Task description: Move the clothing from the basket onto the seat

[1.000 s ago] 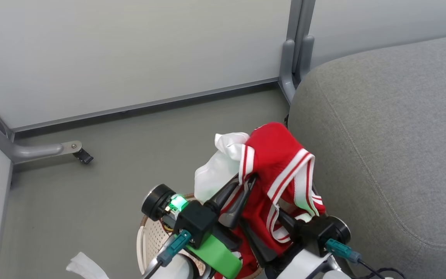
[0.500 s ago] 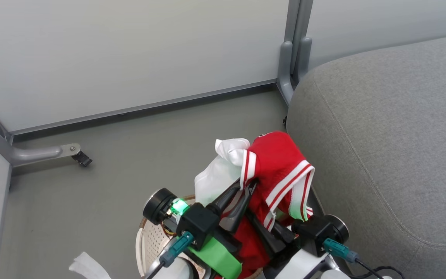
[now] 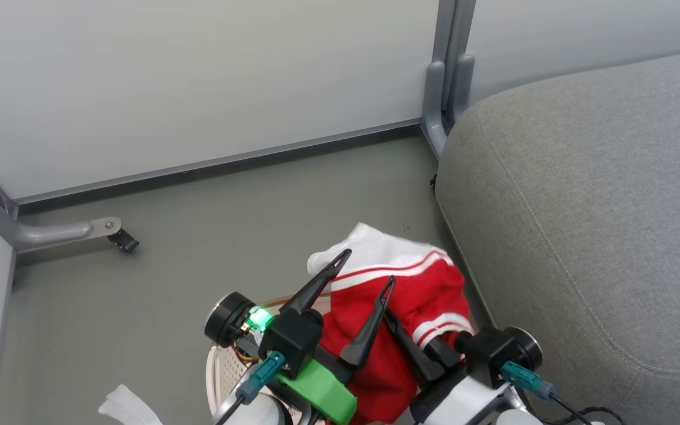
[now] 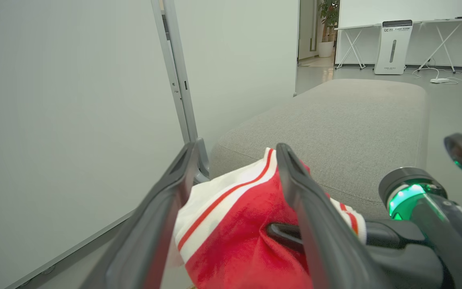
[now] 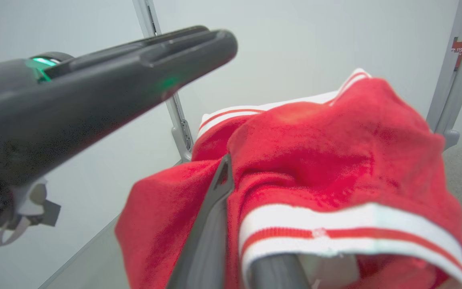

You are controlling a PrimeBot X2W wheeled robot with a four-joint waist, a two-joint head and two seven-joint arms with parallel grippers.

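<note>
Two claws | left gripper [image 3: 364, 268] spread | right gripper [image 5: 237, 172] tips buried, apparently pinching clothing [image 3: 428, 295] | basket [image 3: 223, 367] mostly hidden

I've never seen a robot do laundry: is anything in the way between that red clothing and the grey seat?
Nothing visible. The clothing hangs on the right gripper, just beside the seat, whose near top is bare.

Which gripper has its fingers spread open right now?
The left gripper: its two fingertips stand wide apart and bare against the clothing. The right gripper's fingers run into the red fabric, and its hem covers one of them.
</note>
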